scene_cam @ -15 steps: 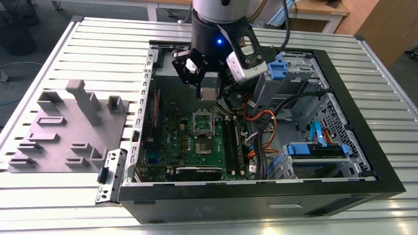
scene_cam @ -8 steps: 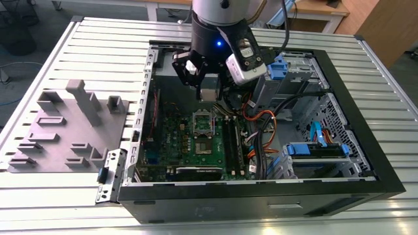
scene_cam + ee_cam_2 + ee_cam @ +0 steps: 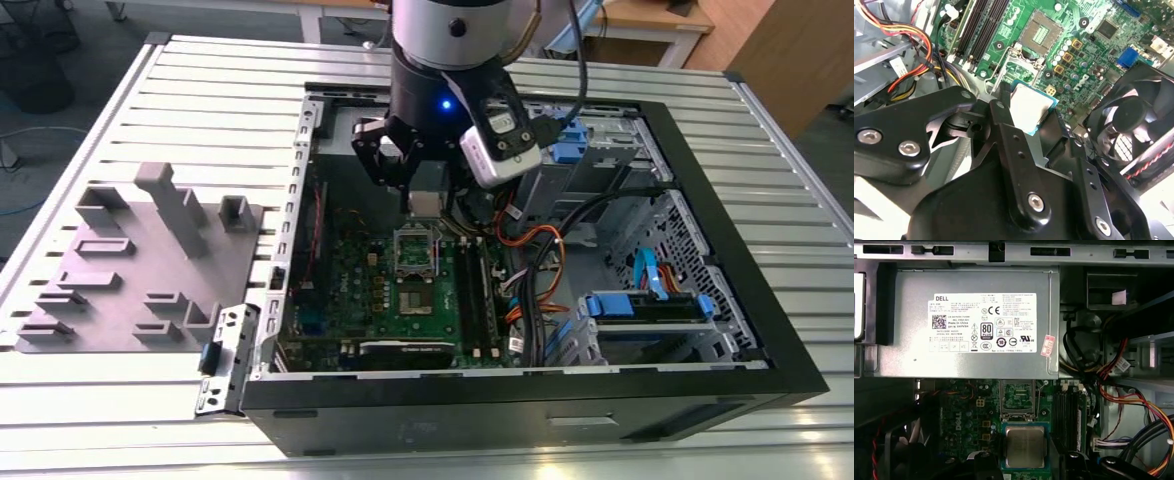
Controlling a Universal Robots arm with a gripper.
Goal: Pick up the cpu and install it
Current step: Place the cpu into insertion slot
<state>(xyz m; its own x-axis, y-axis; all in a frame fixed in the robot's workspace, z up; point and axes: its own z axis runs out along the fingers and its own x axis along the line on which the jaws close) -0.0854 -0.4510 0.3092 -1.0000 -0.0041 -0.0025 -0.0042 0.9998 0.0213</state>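
Second wrist view is showing the jaws clenched on the cpu (image 3: 1029, 107): the black fingers (image 3: 1001, 112) of the gripper (image 3: 1030, 111) are pressing against two opposite edges of the small square chip, and its pale metal top is facing the camera. In the first wrist view the cpu (image 3: 1025, 446) is sitting between the dark fingers, with the gripper (image 3: 1025, 452) holding it level over the green motherboard (image 3: 961, 410). The chip is hanging clear of the board, not seated. The open socket's metal frame is lying just beyond it, toward the grey power supply (image 3: 969, 320) with its white label.

In the second wrist view the socket (image 3: 1041, 32) is showing bare contacts. Its shiny metal frame (image 3: 1004, 62) is standing between it and the held chip, memory slots (image 3: 981, 25) are running beside it, and a black fan (image 3: 1134, 120) is sitting near the fingers.

In the exterior view the gripper (image 3: 424, 200) is hovering inside the open computer case (image 3: 534, 410), above the socket (image 3: 414, 255). The grey moulded tray (image 3: 134, 270) is lying on the slatted table (image 3: 200, 90), well apart at the exterior view's left.
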